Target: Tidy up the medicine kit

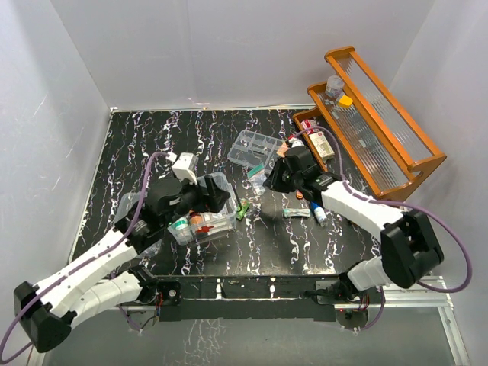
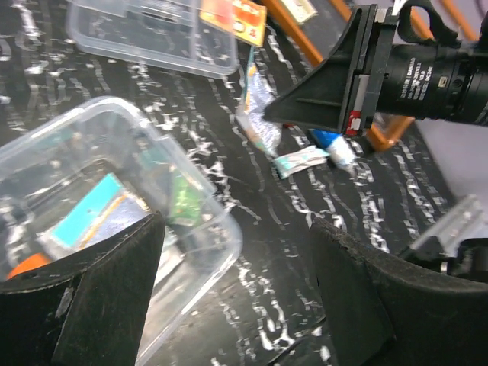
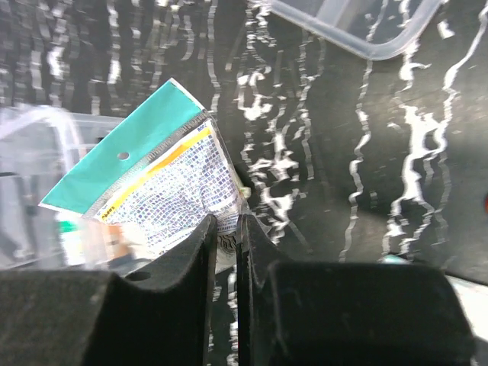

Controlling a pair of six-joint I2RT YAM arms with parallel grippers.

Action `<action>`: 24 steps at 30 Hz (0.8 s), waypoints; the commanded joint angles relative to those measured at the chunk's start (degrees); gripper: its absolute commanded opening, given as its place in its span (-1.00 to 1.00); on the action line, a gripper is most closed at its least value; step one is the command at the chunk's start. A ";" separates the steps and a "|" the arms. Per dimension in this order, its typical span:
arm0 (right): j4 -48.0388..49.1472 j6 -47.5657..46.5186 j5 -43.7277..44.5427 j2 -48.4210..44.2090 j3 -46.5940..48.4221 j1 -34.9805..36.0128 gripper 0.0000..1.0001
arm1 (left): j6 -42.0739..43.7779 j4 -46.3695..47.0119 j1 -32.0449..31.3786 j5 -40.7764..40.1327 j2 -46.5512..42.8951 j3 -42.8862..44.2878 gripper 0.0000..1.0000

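Observation:
The medicine kit is a clear open box left of the table's middle, with a few small items inside; its rounded corner fills the left wrist view. My left gripper hovers over the box's near right corner, and its jaws stand wide open with nothing between them. To the right, my right gripper is shut on the lower edge of a flat sachet with a teal header and blue print. The sachet hangs well above the table.
A clear compartment tray lies behind the box. An orange-brown wooden rack stands at the back right with a bottle on it. A small tube, a blue-capped vial and a green item lie loose mid-table.

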 commanded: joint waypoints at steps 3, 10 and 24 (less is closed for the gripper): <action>10.01 17.97 -4.65 -7.88 -3.80 1.59 -0.85 | -9.10 12.70 -0.10 8.68 5.39 -0.69 0.52; 10.83 25.66 -1.25 -13.17 -5.81 5.21 -0.85 | -11.89 19.97 -0.52 11.00 11.07 -1.33 0.42; 8.86 25.64 0.88 -11.72 -4.65 8.00 -0.84 | -18.33 20.89 -0.59 5.56 16.45 -0.19 -0.11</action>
